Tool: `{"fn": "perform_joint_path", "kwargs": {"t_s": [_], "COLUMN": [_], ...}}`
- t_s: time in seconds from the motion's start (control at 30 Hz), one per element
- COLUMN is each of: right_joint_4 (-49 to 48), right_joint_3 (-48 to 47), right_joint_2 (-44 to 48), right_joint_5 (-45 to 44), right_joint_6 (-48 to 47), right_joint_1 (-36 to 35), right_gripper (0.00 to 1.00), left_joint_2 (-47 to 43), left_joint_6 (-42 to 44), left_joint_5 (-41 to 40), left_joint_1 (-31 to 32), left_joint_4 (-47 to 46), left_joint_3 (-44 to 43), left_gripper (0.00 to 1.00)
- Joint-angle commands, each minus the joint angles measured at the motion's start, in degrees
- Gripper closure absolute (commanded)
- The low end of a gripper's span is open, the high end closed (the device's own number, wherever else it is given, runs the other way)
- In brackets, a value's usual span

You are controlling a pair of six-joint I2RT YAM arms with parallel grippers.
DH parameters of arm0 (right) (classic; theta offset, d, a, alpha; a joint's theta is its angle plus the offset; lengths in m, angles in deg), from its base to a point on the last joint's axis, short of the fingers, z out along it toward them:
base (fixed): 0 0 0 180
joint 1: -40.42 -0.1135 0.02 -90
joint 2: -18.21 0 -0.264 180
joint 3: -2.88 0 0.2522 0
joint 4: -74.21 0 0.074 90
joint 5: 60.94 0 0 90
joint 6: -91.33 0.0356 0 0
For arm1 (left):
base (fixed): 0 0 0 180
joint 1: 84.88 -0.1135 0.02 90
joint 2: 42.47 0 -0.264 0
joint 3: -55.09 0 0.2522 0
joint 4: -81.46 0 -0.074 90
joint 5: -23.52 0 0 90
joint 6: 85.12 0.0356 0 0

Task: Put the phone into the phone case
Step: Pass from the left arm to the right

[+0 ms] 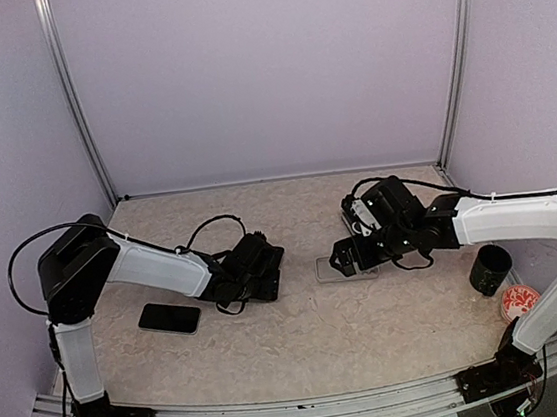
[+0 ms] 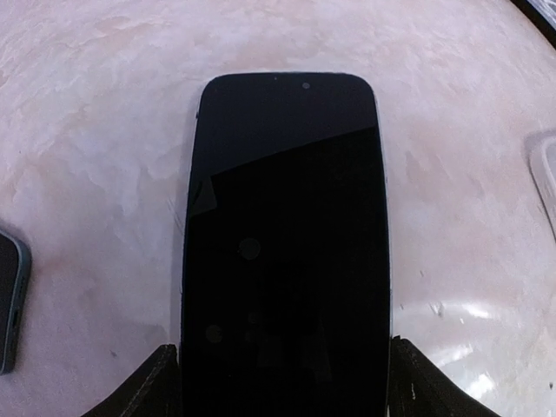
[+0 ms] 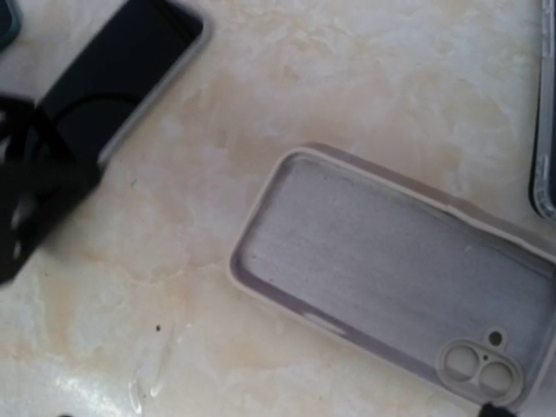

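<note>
1. Phone (image 2: pixel 282 243): it sits face up between the fingers (image 2: pixel 148 387) of the left gripper (image 1: pixel 265 270), which is clamped across its long edges near one short end. You cannot tell whether it rests on the table (image 1: pixel 313 335) or rides just above it.
2. Case (image 3: pixel 391 278): it lies flat, open side up, at 3 o'clock from the left gripper in the top view, near but apart.
3. Right gripper (image 1: pixel 345 258): it hovers over the case, jaws spread, holding nothing.
4. Hazard: the grip is at one end, so the free end may dip and catch the case rim instead of seating.
5. Hazard: nothing pins the case, so a sideways push would probably slide it.
6. Hazard: if you bring the phone's camera end to the wrong end, it will miss the cutout (image 3: pixel 478 373).
7. Ignore the spare phone (image 1: pixel 168 318) at 8 o'clock from the left gripper.
</note>
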Motion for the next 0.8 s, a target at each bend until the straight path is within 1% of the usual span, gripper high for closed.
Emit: {"fn": "perform_joint_path", "kwargs": {"t_s": [0.0, 0.07, 0.13, 0.3, 0.33, 0.57, 0.63, 0.7, 0.77], "right_joint_4": [-1.3, -1.28, -1.16, -0.98, -0.83, -0.67, -0.54, -0.41, -0.57], "right_joint_3": [0.44, 0.12, -0.29, -1.8, -2.15, -4.08, -4.72, -5.2, -5.44], "right_joint_2": [1.9, 1.69, 1.27, -0.59, -1.15, -3.18, -3.99, -4.69, -5.31], "right_joint_5": [3.05, 3.47, 5.39, 8.68, 9.28, 11.97, 13.1, 13.99, 15.29], "right_joint_6": [-1.19, -1.59, -2.04, -2.93, -3.05, -3.56, -3.76, -3.82, -3.75], "right_joint_1": [1.43, 1.9, 2.43, 3.63, 3.79, 3.92, 3.92, 3.92, 3.88], "right_gripper": [0.01, 0.0, 0.01, 0.0, 0.01, 0.01, 0.01, 0.01, 0.01], "left_joint_2": [-2.13, -3.82, -5.22, -6.61, -6.85, -9.24, -10.32, -11.39, -12.67], "left_joint_6": [1.87, 2.4, 2.69, 3.26, 3.33, 4.76, 5.13, 5.5, 5.72], "left_joint_5": [4.73, 4.13, 3.41, 3.13, 3.14, 0.95, 0.4, -0.05, -0.54], "left_joint_1": [3.26, 4.5, 5.5, 6.79, 7.16, 9.1, 9.41, 9.67, 9.75], "left_joint_4": [3.68, 3.19, 2.49, 0.09, -0.42, -2.66, -5.01, -6.42, -7.77], "left_joint_3": [4.66, 5.86, 6.85, 9.18, 9.62, 12.24, 13.29, 14.68, 16.0], "left_gripper": [0.62, 0.63, 0.65, 0.74, 0.77, 0.81, 0.82, 0.87, 0.88]}}
